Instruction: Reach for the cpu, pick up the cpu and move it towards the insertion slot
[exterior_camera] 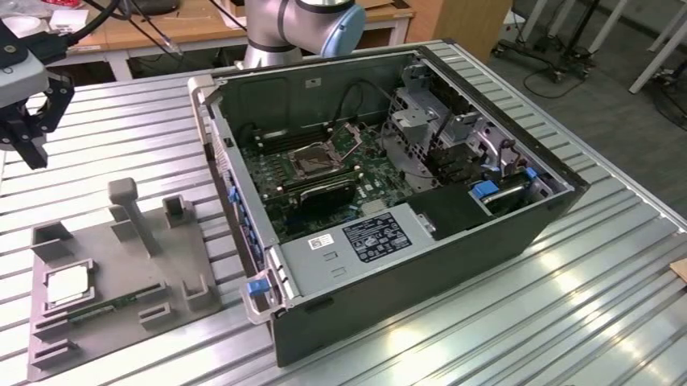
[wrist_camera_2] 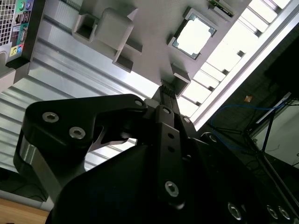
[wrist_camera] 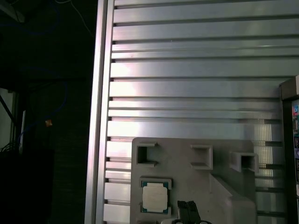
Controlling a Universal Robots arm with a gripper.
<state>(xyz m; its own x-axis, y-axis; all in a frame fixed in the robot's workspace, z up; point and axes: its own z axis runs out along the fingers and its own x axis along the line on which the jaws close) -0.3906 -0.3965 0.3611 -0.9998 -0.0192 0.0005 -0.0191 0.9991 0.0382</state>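
Grey tray [exterior_camera: 118,273] up front has the cpu [exterior_camera: 67,285] lying flat in a corner pocket, silvery face up. Looks light, thin and stiff but probably delicate, so I'd pinch two opposite edges. Gripper [exterior_camera: 32,157] hovers higher up past the tray, fingers pressed together, empty. Insertion slot [exterior_camera: 317,159] sits furthest back inside the open case [exterior_camera: 516,233].

the cpu [exterior_camera: 67,285] is silvery-white, the tray [exterior_camera: 161,269] grey, the claw [wrist_camera_2: 165,92] black, the table [exterior_camera: 536,322] ribbed silver.
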